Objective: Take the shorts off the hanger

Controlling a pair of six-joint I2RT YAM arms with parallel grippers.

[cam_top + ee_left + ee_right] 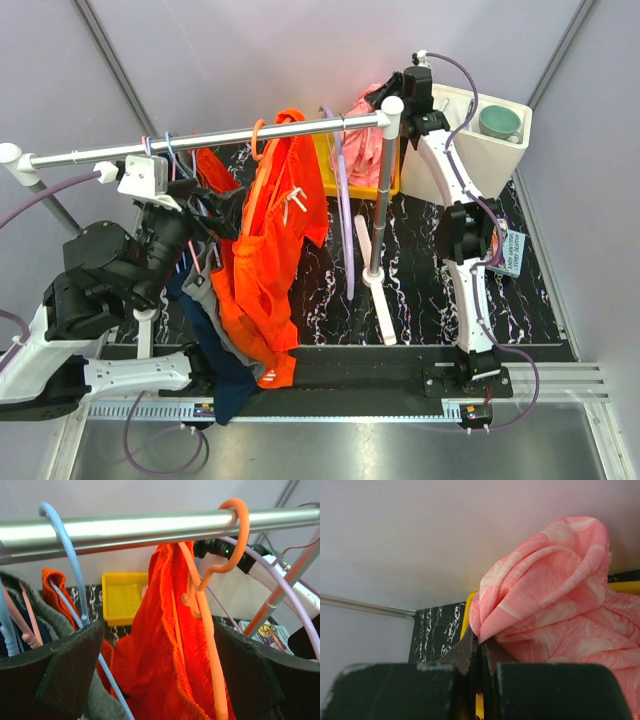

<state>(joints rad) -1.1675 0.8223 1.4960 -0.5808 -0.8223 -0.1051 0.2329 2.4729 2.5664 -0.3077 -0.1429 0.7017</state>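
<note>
The left end effector (155, 680) fills the bottom of its own wrist view. Its two broad, matte black pads (55, 675) stand wide apart and grip nothing. Between them hang the orange shorts (160, 645), bright, thin cloth with a gathered, ruffled waistband. The shorts are draped over a smooth orange plastic hanger (220, 570), whose curled hook sits on a shiny round metal rail (125, 527). The cloth falls into the gap between the pads, slightly beyond them. I cannot tell whether it touches either one.

A thin light-blue hanger (67, 555) hooks the same rail to the left, and a lilac hanger (292, 600) curves down on the right. In the overhead view, grey and navy clothes (215, 340) hang beside the orange pair, close against the left arm.

The right end effector (479, 677) is closed, its dark fingers pressed flat together with only a hairline seam between them. The pink shorts (555, 595) hang directly past the tips. They are smooth, light cloth with a faint pale pattern, bunched into a rounded, folded heap. A fold is pinched between the fingertips. The heap hangs over a yellow plastic bin (122, 597) at the far side of the black, white-veined surface (437, 630), well apart from the left end effector.
</note>
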